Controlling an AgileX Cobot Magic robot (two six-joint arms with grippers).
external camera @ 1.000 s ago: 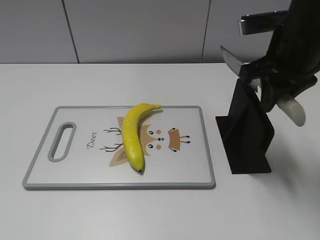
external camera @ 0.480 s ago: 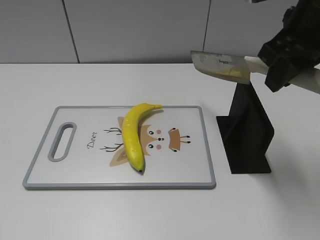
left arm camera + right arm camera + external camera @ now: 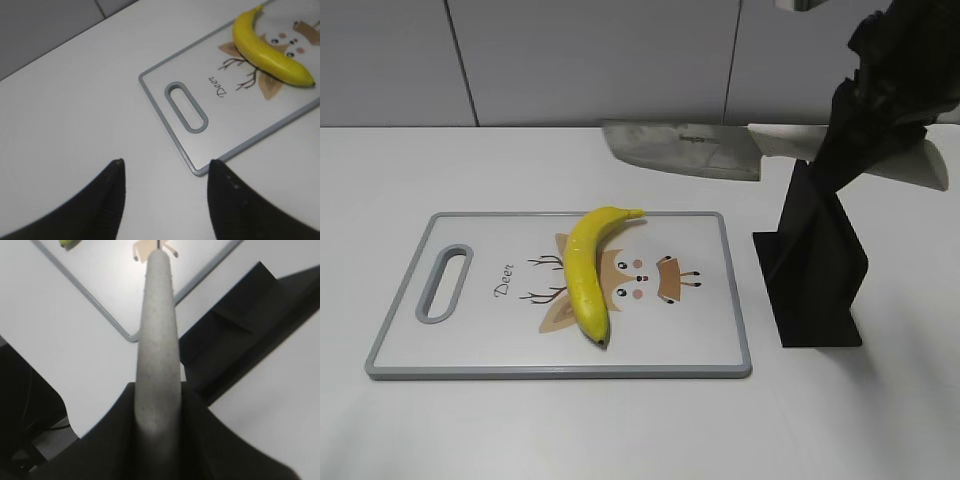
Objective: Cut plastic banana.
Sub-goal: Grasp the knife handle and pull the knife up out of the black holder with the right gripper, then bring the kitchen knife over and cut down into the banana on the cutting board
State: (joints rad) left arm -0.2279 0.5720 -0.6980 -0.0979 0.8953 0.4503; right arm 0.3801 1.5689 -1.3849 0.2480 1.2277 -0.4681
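The plastic banana lies whole on the cutting board, curved, its dark tip toward the front; it also shows in the left wrist view. My right gripper is shut on the pale handle of a knife. The knife's wide blade points left, held in the air above the board's far edge, right of the banana's stem. My left gripper is open and empty over bare table, near the board's handle-slot corner.
A black knife stand sits on the table right of the board, under my right arm; it also shows in the right wrist view. The table is white, with a grey wall behind.
My right gripper has swung the knife out of the stand and carried it left, the blade turning level and reaching over the board's far edge. The banana and board have not moved.
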